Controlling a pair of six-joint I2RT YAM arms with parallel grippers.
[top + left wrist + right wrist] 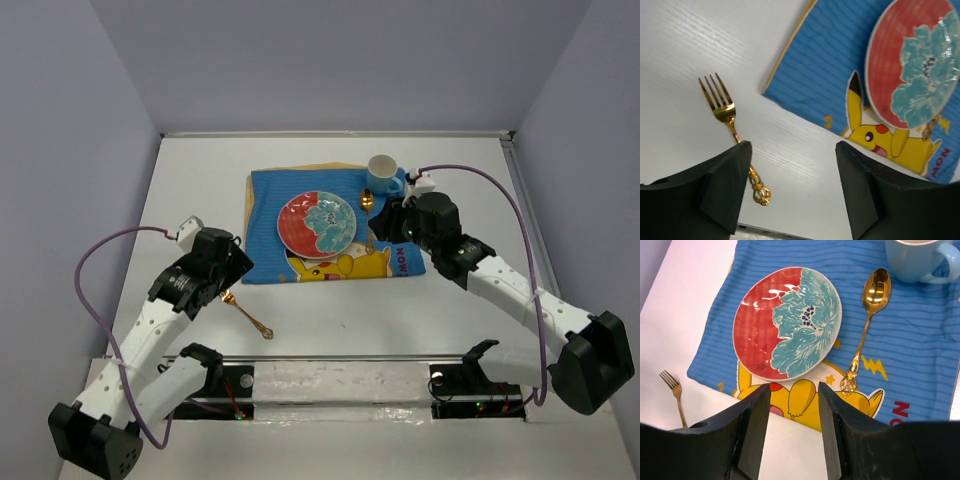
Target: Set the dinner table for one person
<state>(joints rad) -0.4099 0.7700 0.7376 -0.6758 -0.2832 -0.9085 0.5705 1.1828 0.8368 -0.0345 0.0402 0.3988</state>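
The white dinner table [450, 300] carries a blue cartoon placemat [270, 200]. On the mat lie a red and teal plate [316, 225], a gold spoon [867, 315] to its right, and a pale blue mug [383, 172] at the far right corner. A gold fork [248, 313] lies on the bare table, near left of the mat. My left gripper [792, 150] hovers open near the fork's tines; the fork's handle end shows beside its left finger; nothing is between the jaws. My right gripper [794, 390] hangs open and empty above the mat's right part, close to the spoon's handle.
Grey walls enclose the table on three sides. A metal strip [340, 357] runs along the near edge by the arm bases. Purple cables loop from both arms.
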